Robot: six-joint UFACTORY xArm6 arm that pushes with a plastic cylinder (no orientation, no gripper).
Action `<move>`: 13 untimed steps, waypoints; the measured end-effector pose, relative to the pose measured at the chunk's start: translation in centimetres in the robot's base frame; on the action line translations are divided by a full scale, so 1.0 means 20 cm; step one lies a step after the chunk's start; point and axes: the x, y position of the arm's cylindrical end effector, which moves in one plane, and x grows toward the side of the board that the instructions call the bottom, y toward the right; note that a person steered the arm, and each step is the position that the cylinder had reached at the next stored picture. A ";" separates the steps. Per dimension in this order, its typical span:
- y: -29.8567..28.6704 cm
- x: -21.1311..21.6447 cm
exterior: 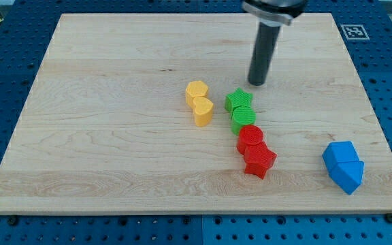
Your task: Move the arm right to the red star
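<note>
The red star (260, 162) lies on the wooden board (114, 136) at the lower middle-right, touching a red round block (250, 138) just above it. My tip (256, 83) stands near the view's top, well above the red star and just above and right of the green star (239, 100). A green round block (242, 118) sits between the green star and the red round block, so the four form a slanted column.
A yellow hexagon block (197, 90) and a yellow heart block (203, 110) touch each other left of the green blocks. Two blue blocks (344, 165) sit together at the lower right near the board's edge.
</note>
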 end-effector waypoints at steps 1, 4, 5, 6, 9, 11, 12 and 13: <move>-0.25 0.00; 0.35 0.25; 0.36 0.50; 0.36 0.61; 0.20 0.82; 0.14 0.85; 0.14 0.85; 0.14 0.79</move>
